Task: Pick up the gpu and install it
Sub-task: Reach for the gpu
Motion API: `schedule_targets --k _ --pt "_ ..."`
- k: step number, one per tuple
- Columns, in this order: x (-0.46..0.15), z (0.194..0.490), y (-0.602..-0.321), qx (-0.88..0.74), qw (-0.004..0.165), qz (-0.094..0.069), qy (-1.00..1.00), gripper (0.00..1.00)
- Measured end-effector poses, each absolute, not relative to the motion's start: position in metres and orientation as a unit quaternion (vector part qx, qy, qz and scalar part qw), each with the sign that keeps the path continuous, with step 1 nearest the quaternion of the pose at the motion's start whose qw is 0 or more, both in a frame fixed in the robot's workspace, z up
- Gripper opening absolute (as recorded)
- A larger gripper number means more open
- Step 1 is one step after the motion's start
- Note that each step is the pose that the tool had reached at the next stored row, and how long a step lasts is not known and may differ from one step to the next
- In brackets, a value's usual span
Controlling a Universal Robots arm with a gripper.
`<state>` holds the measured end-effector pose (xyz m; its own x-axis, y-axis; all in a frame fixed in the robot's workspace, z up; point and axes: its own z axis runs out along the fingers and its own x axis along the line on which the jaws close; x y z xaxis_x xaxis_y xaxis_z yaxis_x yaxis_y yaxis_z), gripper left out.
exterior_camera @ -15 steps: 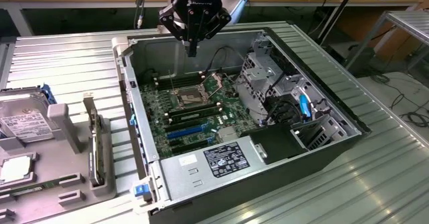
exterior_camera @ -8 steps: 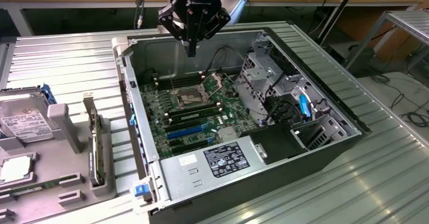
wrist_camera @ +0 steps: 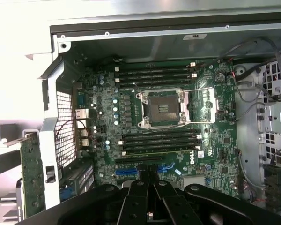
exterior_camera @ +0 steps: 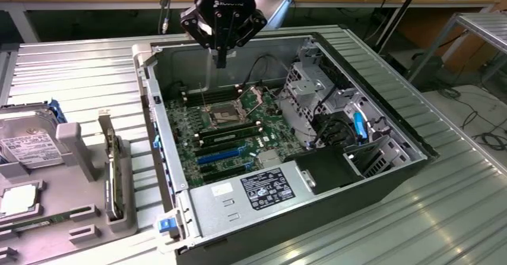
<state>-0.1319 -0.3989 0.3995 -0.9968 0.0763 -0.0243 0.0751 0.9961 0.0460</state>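
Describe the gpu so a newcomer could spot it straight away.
Start at the open computer case, then look to the grey parts holder beside it on the exterior view's left. The gpu stands on edge in the holder's slot nearest the case. Unlike the boxy silver hard drive and the memory stick lying flat, it is a thin upright card.

We log: motherboard (exterior_camera: 237, 119) in the case (exterior_camera: 341, 214); at the exterior view's left, gpu (exterior_camera: 113, 176) on edge in a rack (exterior_camera: 73, 149) beside the case, hard drive (exterior_camera: 28, 149) further left.
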Motion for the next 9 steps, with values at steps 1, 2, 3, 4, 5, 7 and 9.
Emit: schedule_targets --k 1,2,3,4,5,7,9 --pt "-0.1335 0.3995 -0.3989 0.038 0.013 0.023 0.999 0.11" --pt "-0.1335 0.3995 -0.3989 0.038 0.013 0.023 0.999 0.11" --pt "-0.1336 0.3995 -0.399 0.038 0.013 0.023 0.999 0.11" --pt "-0.1336 0.3996 -0.399 0.038 0.013 0.023 0.999 0.11" --pt "-0.1336 0.3995 -0.399 0.038 0.013 0.023 0.999 0.11" --pt "-0.1338 0.3995 -0.3991 0.038 0.013 0.023 0.999 0.11" --pt "-0.1349 0.3995 -0.399 0.038 0.013 0.023 0.999 0.11"
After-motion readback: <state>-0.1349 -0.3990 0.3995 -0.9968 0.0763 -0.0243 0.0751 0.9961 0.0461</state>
